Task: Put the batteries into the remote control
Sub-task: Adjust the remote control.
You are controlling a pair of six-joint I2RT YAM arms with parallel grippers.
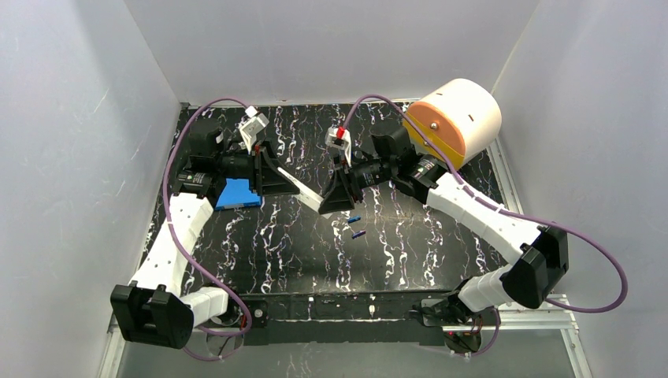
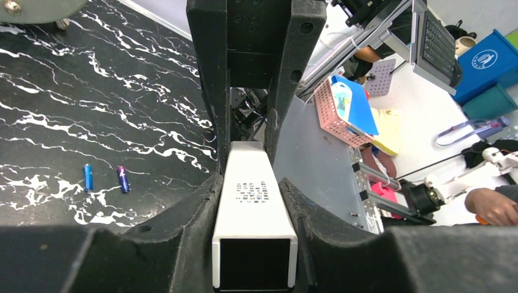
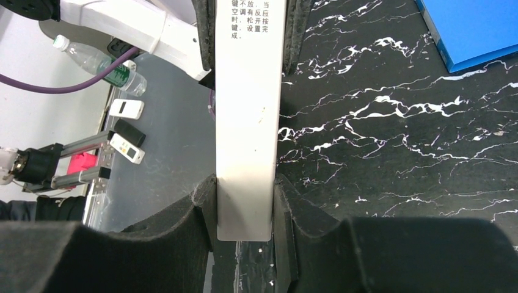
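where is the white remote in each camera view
top external: remote, slanted white bar just left of centre.
left wrist: remote at bottom centre, hollow end toward the lens.
right wrist: remote running down from the top edge, near centre.
shared landmark: black marbled table.

White remote control (image 1: 300,194) held aloft; two blue batteries (image 1: 354,220) lie nearby.

**Occlusions / crops**

Top view: remote (image 1: 304,194) ends hidden, only the mid strip shows. Batteries (image 1: 356,227) too small to tell polarity. Pad (image 1: 236,195) partly under L arm (image 1: 183,224). R wrist view: remote top and print cropped by the edge, pad shows one corner only.
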